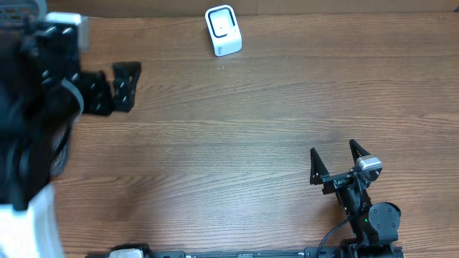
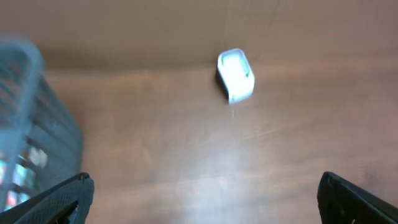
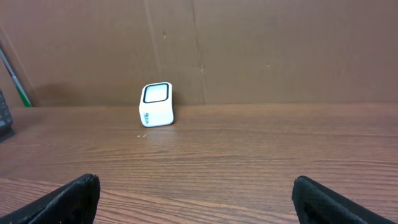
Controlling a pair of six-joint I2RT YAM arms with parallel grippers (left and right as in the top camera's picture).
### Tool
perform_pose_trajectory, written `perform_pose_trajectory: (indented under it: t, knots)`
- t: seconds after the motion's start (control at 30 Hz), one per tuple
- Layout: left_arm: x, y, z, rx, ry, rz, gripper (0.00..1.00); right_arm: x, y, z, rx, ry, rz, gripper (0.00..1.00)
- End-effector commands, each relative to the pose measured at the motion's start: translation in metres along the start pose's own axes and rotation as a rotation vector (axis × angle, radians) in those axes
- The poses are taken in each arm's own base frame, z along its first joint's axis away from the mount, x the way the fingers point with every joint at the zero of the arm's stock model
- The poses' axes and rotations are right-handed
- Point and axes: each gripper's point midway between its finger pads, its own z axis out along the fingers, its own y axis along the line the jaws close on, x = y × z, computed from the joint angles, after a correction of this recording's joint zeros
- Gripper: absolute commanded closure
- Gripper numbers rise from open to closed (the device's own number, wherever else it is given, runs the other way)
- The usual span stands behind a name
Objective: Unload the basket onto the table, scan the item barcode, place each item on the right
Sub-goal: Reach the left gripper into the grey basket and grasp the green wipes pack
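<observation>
Wood-grain bench (image 1: 237, 129), brown cardboard wall (image 3: 280, 50) behind its far edge. Small white boxy barcode scanner with dark-framed window (image 1: 223, 30) stands upright well ahead of the right tool (image 1: 333, 152), a bit left of its centre line, close to the wall. Window looks angled up and outward, probably so an item can be presented over it.

The item itself can't be identified. Blurred bluish mesh basket (image 2: 31, 124) sits at the far left of the left tool's view with coloured shapes inside; it may hold the item, but that's a guess.

Left tool (image 1: 126, 87): fingers spread wide, nothing between them, scanner ahead and slightly right of it, well apart. Right tool: fingers spread wide too, nothing held, low over the near side of the bench.

Room: bare bench between both tools and the scanner, so approach paths look open. Limits are the wall just behind the scanner and the basket close on the left tool's left. Task looks barely begun; a pick is needed first.
</observation>
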Motion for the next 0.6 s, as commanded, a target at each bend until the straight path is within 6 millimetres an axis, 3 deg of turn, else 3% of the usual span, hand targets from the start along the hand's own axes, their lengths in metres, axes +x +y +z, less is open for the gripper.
perform_pose_trajectory:
  t: [0.0, 0.13, 0.27, 0.4, 0.57]
  knots:
    - [0.010, 0.004, 0.029, 0.003, 0.104, 0.005, 0.00, 0.002, -0.003, 0.000, 0.013, -0.003, -0.006, 0.00]
    - [0.010, 0.016, 0.060, -0.022, 0.154, 0.067, 0.00, 0.002, -0.003, 0.000, 0.013, -0.003, -0.006, 0.00]
    - [-0.007, 0.046, 0.078, -0.118, 0.111, 0.051, 0.01, 0.002, -0.003, 0.000, 0.013, -0.003, -0.006, 0.00]
    - [-0.032, 0.087, 0.072, -0.211, 0.000, 0.009, 0.00, 0.002, -0.003, 0.000, 0.013, -0.003, -0.006, 0.00]
    - [-0.055, 0.154, 0.047, -0.364, -0.130, -0.040, 0.01, 0.002, -0.003, 0.000, 0.013, -0.003, -0.006, 0.00]
